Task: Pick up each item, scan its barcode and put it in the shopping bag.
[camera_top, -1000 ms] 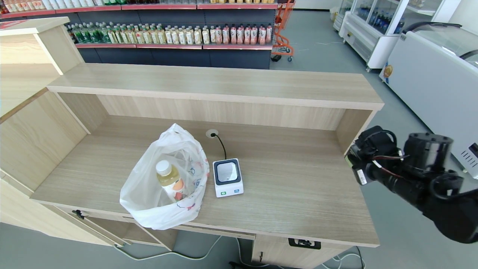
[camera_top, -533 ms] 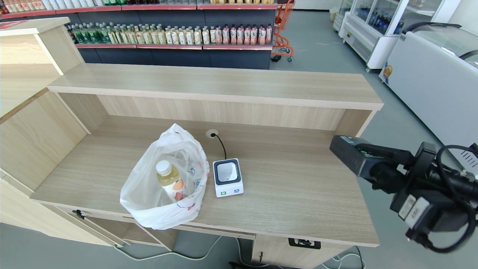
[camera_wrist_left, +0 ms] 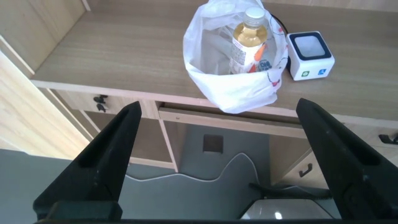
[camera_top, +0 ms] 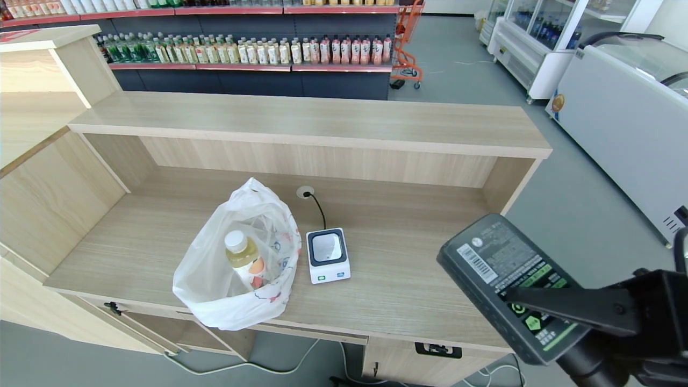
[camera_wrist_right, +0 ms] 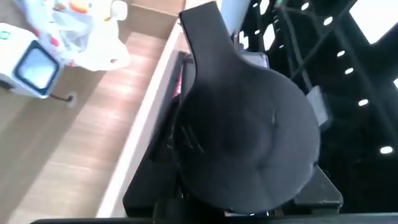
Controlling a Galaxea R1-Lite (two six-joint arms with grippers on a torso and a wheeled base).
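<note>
Right gripper (camera_top: 517, 296) pinching flat black barcoded box (camera_top: 492, 257).
Box is hanging right of white square scanner (camera_top: 328, 253); left gripper (camera_wrist_left: 217, 107) is hovering spread-fingered, seemingly short of it.

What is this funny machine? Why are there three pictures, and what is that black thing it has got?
It is a robot with two arms, working at a shop checkout. Each arm ends in a gripper, a kind of hand with two fingers.

One picture comes from a camera on the robot's head, looking down at the wooden counter. The other two come from small cameras on its wrists, so you see its fingers close up.

On the counter stands a white shopping bag with a drink bottle inside. Beside the bag sits a small white scanner with a dark window on top.

The right gripper holds a flat black package near the counter's right end, with its barcode label facing the head camera. The left gripper is open and holds nothing, out in front of the counter.
</note>
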